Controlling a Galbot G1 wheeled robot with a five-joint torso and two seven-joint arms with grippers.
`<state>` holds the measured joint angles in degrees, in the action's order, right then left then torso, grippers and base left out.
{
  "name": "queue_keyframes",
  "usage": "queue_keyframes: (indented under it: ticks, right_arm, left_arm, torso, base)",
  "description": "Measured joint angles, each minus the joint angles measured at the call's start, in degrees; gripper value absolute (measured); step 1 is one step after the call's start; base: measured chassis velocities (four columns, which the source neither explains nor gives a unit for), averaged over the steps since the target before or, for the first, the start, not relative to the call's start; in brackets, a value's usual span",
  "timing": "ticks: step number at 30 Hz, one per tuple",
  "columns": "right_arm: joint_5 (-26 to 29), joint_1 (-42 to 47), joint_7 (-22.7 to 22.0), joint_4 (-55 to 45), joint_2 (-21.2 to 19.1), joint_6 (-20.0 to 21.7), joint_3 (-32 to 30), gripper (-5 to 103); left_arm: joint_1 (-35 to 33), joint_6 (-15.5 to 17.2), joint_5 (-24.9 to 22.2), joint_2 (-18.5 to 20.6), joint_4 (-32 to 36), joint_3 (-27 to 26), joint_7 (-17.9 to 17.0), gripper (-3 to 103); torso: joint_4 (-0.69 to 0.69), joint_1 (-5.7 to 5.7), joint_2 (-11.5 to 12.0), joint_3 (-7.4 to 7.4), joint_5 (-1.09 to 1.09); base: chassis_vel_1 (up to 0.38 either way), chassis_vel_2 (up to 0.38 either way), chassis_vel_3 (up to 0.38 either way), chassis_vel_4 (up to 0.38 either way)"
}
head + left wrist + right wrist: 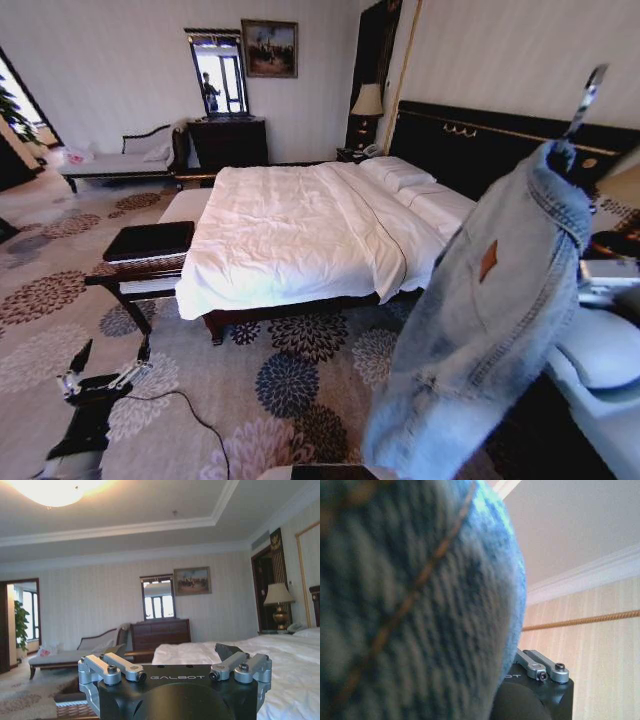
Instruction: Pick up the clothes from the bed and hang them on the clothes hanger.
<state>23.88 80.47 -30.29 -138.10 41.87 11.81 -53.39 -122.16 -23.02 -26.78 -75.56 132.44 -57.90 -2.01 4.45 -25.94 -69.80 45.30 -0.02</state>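
Right gripper (578,120) clenched on jacket (490,310) — hanging right of bed (300,230); left gripper (105,372) released — low by bed's foot

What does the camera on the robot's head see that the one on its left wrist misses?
The head view alone shows the light-blue faded denim jacket hanging off the raised right gripper and the dark bench at the bed's foot. The left wrist view alone shows the ceiling light and the left gripper close up, fingers spread. Both show the wide white bed, dresser, framed painting and bedside lamp.
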Motion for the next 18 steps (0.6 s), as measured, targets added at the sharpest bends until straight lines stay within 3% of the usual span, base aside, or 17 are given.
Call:
queue_keyframes:
  ticks: [6, 18]
  right_arm:
    - [-5.5, 5.6, 2.6, -1.8, 7.4, -2.7, -4.9, 19]
    - [-8.1, 12.3, 5.9, -5.3, 11.7, -5.5, -14.6, 19]
  left_arm:
    - [0.0, 0.0, 0.0, 0.0, 0.0, 0.0, 0.0, 100]
    - [0.0, 0.0, 0.0, 0.0, 0.0, 0.0, 0.0, 100]
  torso:
    - [0.03, -0.02, 0.0, 0.00, 0.02]
    - [0.02, 0.08, 0.0, -0.03, 0.01]
  base:
    - [-0.075, 0.007, -0.016, -0.080]
    - [-0.069, -0.086, -0.075, -0.073]
